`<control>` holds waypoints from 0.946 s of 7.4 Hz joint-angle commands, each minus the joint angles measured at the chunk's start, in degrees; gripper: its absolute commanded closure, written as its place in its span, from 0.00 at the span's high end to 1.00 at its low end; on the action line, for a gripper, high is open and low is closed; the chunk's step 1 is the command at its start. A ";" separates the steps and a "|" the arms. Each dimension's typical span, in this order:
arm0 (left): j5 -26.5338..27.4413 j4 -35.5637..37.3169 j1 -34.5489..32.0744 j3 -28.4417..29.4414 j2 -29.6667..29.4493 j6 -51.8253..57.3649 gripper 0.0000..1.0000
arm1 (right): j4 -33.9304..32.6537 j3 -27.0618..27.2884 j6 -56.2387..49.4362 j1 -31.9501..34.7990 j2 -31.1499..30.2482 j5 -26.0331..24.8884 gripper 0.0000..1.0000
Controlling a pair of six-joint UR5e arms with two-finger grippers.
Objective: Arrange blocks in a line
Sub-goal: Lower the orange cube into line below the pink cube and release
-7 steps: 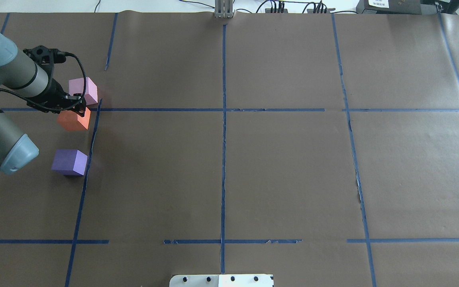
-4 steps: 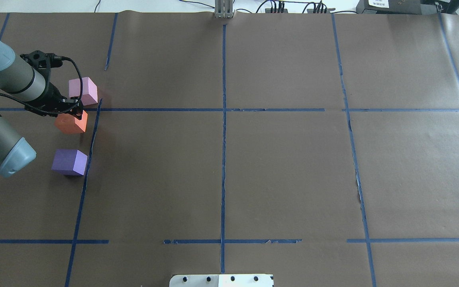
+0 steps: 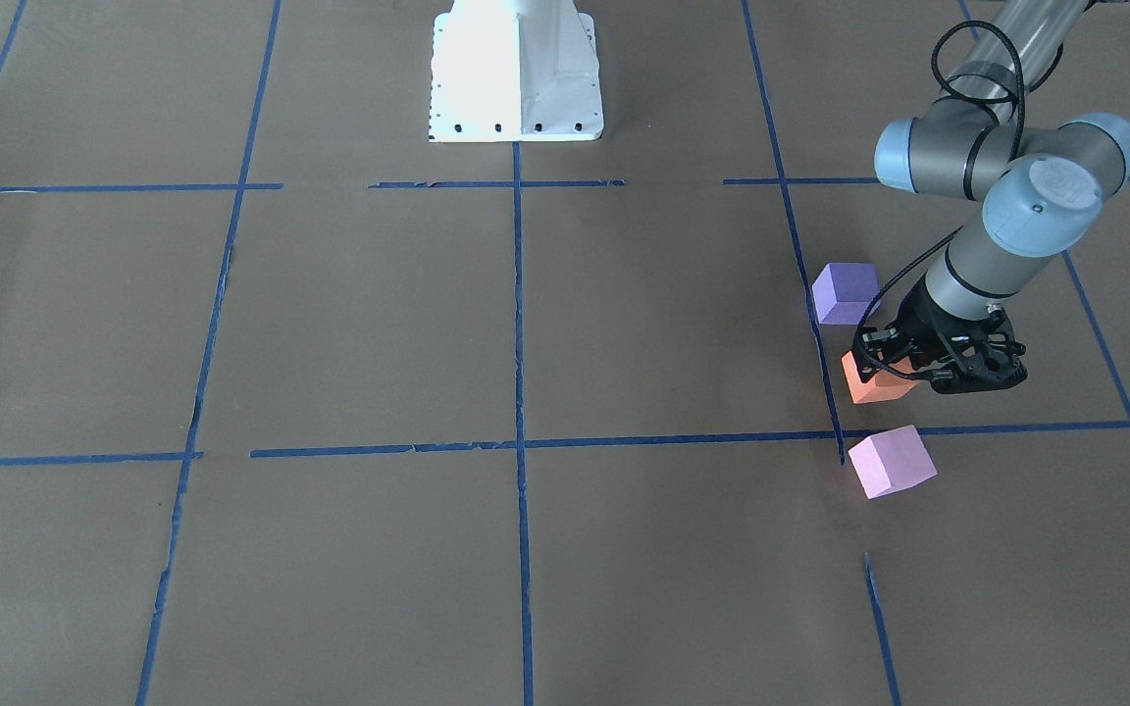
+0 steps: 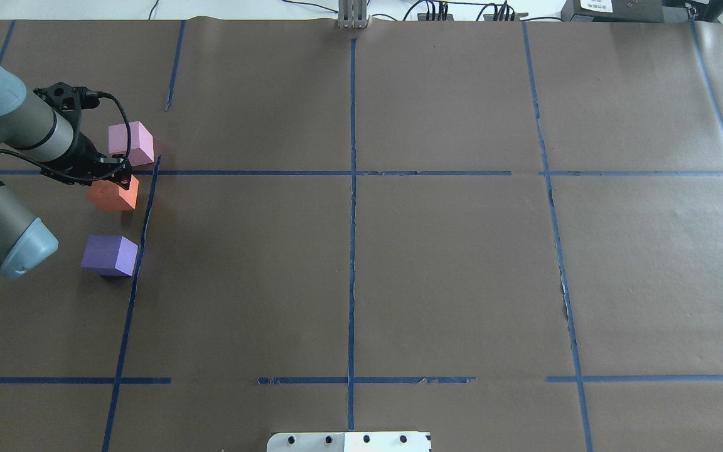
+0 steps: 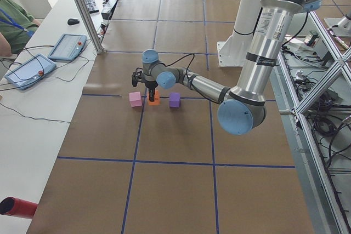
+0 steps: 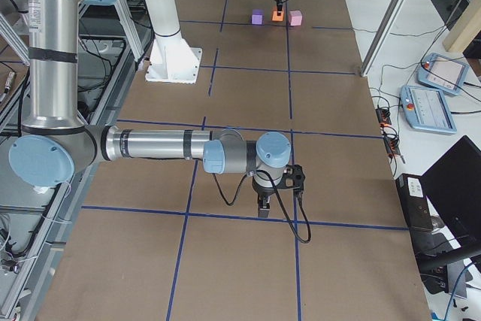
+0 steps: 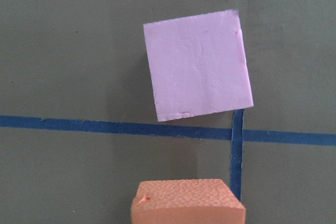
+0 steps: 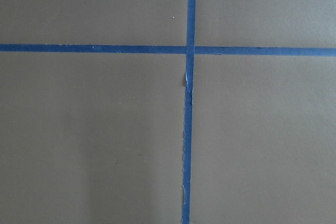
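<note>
The orange block sits between the pale pink block and the violet block at the table's left, beside a blue tape line. My left gripper is down over the orange block and shut on it. The front-facing view shows the gripper on the orange block, with pink and violet on either side. In the left wrist view the orange block is at the bottom and pink is ahead. My right gripper shows only in the right side view; I cannot tell its state.
The brown paper table cover is marked with a grid of blue tape lines. The white robot base stands at the robot's edge. Cables and boxes line the far edge. Pendants lie on a side bench.
My left gripper and the orange block moved a little left and toward the robot, away from the pink block. The pink and violet blocks have not moved.
</note>
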 commanded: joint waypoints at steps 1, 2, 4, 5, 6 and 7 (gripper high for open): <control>0.00 -0.02 0.08 -0.37 -0.18 -0.53 0.00 | 0.07 0.00 0.00 0.05 0.00 0.01 1.00; -0.09 -0.20 0.08 -0.46 -0.27 -0.53 0.00 | 0.07 0.00 0.00 -0.04 0.00 0.01 1.00; -0.09 -0.46 0.95 -0.02 -0.27 -0.44 0.36 | 0.07 0.00 0.00 0.05 0.00 0.01 1.00; 0.00 -0.81 1.48 0.33 -0.27 -0.36 0.72 | -0.02 0.00 0.00 -0.04 0.00 0.01 1.00; 0.00 -2.73 1.57 1.47 -0.18 -0.36 0.95 | 0.07 0.00 0.00 0.05 0.00 0.01 1.00; 0.00 -3.62 1.57 2.09 -0.18 -0.44 1.00 | -0.02 0.00 0.00 0.05 0.00 0.01 1.00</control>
